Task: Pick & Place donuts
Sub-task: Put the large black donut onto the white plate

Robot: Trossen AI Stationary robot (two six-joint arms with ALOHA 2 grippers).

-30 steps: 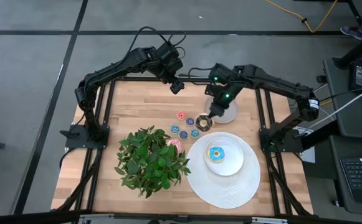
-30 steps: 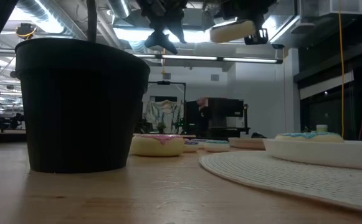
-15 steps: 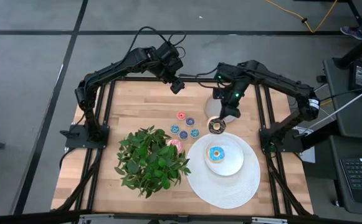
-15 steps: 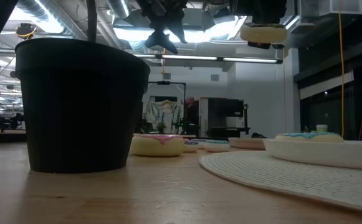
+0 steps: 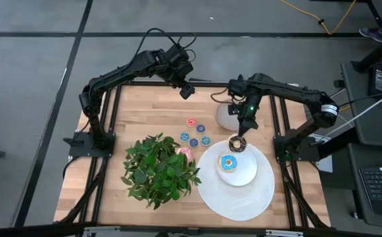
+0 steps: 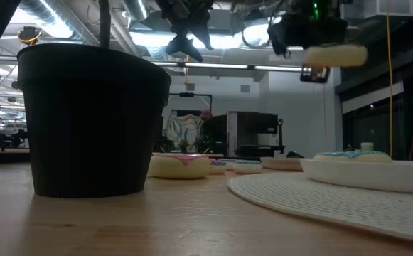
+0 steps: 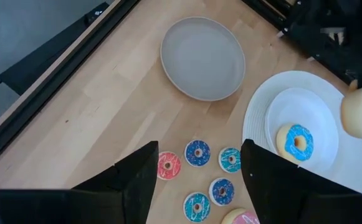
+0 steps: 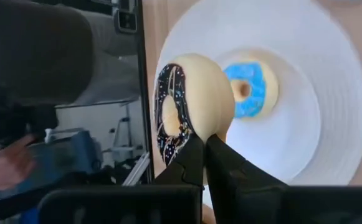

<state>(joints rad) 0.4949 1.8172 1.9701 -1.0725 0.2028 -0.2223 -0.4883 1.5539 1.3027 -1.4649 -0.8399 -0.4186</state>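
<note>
My right gripper [image 5: 238, 138] is shut on the dark brown iced donut [image 5: 237, 143] and holds it in the air over the far edge of the round white mat [image 5: 256, 194]. The light blue donut [image 5: 229, 162] lies flat on the white plate [image 5: 246, 172]. Beside the plant, the pink donut [image 5: 185, 153] lies on the table. Several tiny blue and red rings [image 5: 196, 133] lie flat between the plant and the grey dish [image 5: 227, 115]. My left gripper [image 5: 187, 91] waits, open, high over the table's far edge. My right gripper pinches the brown donut's rim [image 8: 196, 134] between its two fingertips [image 8: 190, 160]. The iced face [image 8: 170, 115] lies toward one finger and the cream body toward the other. It comes slanting down from the far side. The donut [image 6: 334, 55] is lifted clear, high above the plate.
A leafy plant [image 5: 159, 169] in a black pot [image 6: 92, 121] fills the near-left middle of the table. The white mat and plate take up the near right. Bare wood shows along the left and far sides.
My right gripper has carried the brown donut from above the tiny rings by the grey dish toward the table's near right, out over the white mat's far edge. It stayed shut on the donut, which kept well above the table.
</note>
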